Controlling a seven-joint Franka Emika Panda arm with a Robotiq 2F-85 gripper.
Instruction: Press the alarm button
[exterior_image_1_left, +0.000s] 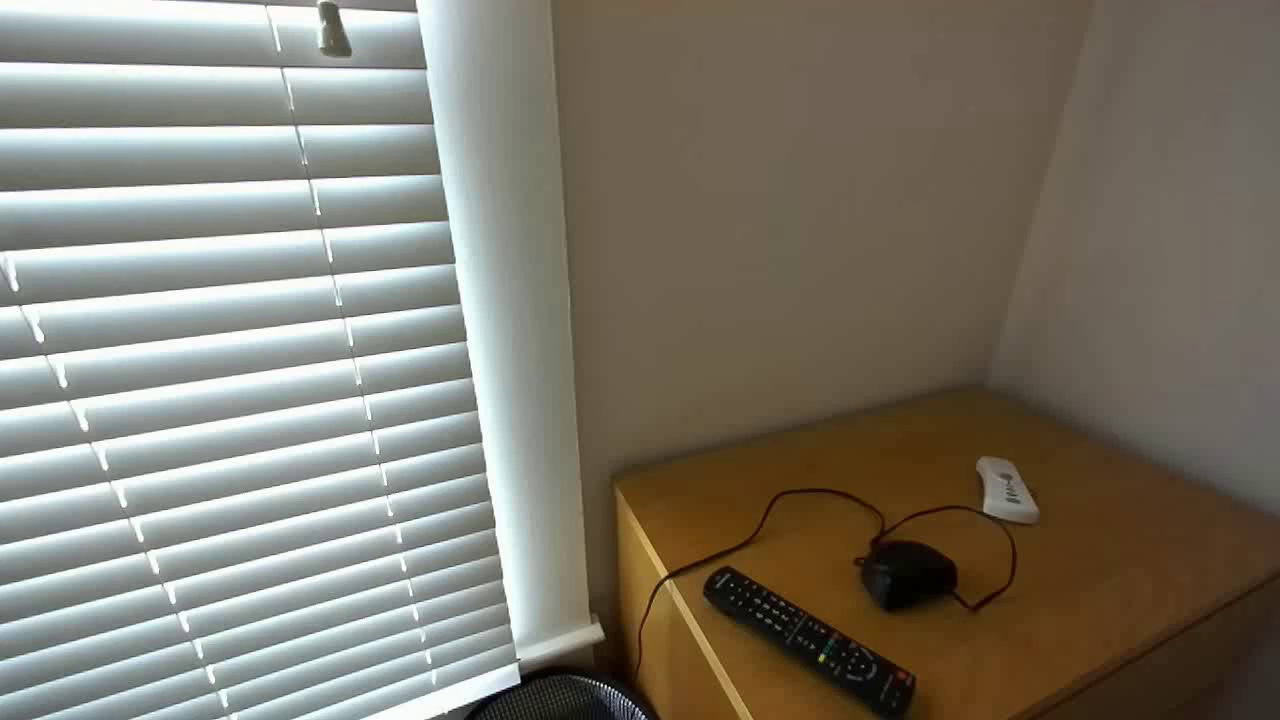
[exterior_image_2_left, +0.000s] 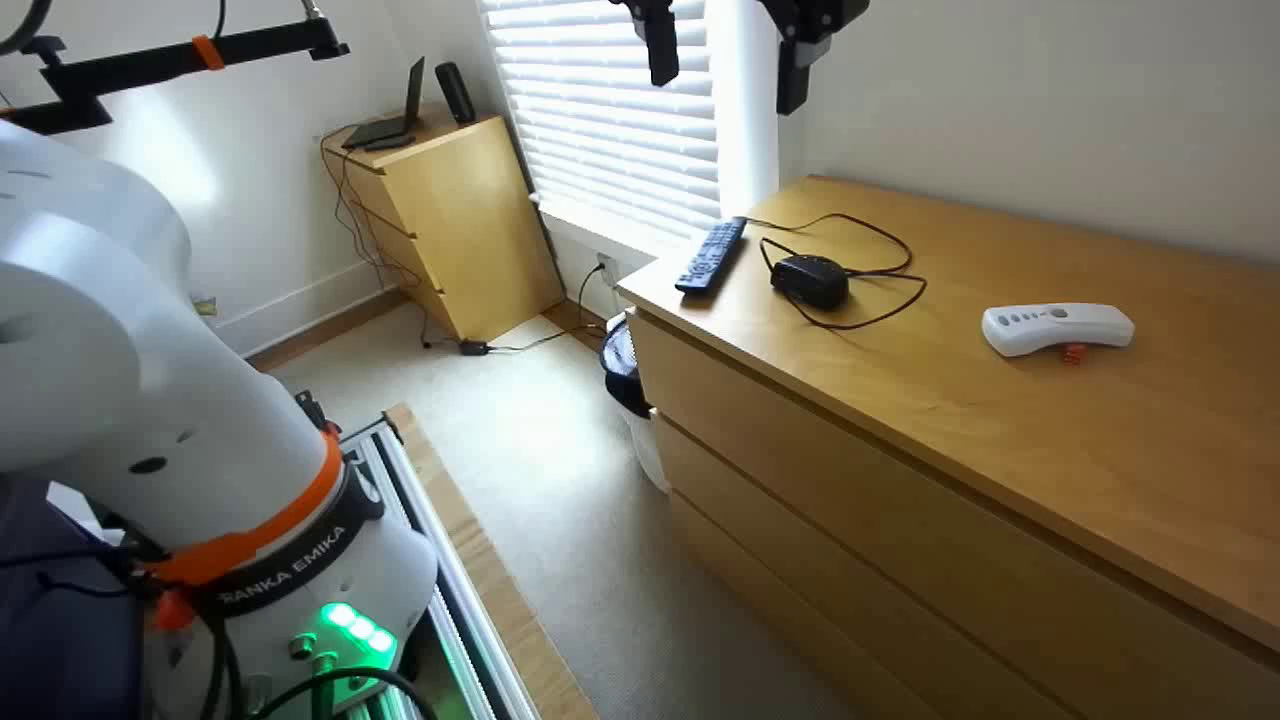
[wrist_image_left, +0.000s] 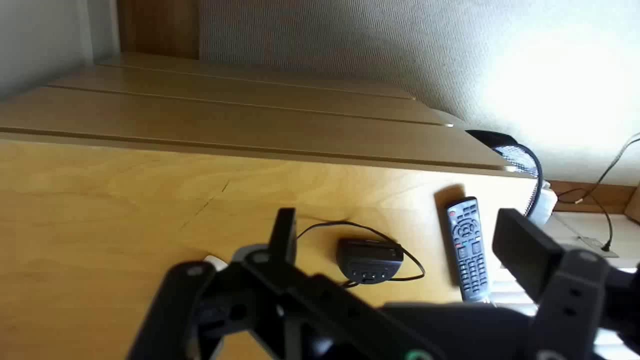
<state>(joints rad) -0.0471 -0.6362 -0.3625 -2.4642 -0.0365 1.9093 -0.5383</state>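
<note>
- the button (exterior_image_2_left: 812, 281) sits on the dresser (exterior_image_2_left: 1000, 430), near the remote (exterior_image_2_left: 712, 255) but not touching it, its cord (wrist_image_left: 345, 222) looping partly around it.
- it looks light and hard, likely smooth plastic, so a sideways nudge would probably slide it; best met straight down on the rounded top, with no need to pinch.
- the gripper (exterior_image_2_left: 728, 82) hangs above, its jaws spread wide with nothing between them; bringing them together would likely make a firmer poke.
- the cord could snag the gripper at the button's side.
- the remote is the nearest thing to avoid; the white gadget (exterior_image_2_left: 1060, 326) lies well apart, out of the way.
</note>
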